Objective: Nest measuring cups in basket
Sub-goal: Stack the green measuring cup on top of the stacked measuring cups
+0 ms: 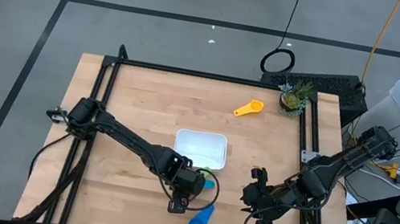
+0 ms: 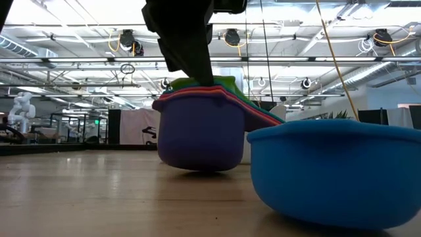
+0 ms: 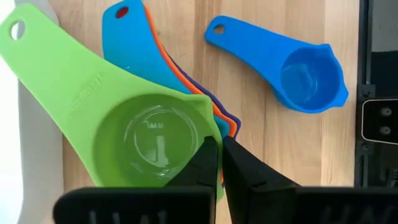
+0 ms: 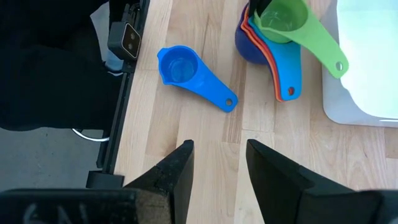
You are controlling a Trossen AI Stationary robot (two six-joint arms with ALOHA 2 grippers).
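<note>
The left gripper pinches the rim of the stacked cups (green on top); lift them level and lower inside the basket. The right gripper waits, half spread.

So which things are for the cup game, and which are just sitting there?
For the job: nested cup stack pinched by left gripper; loose blue cup; yellow cup; basket.
Lying about: plant. Right gripper waits, holding nothing.
</note>
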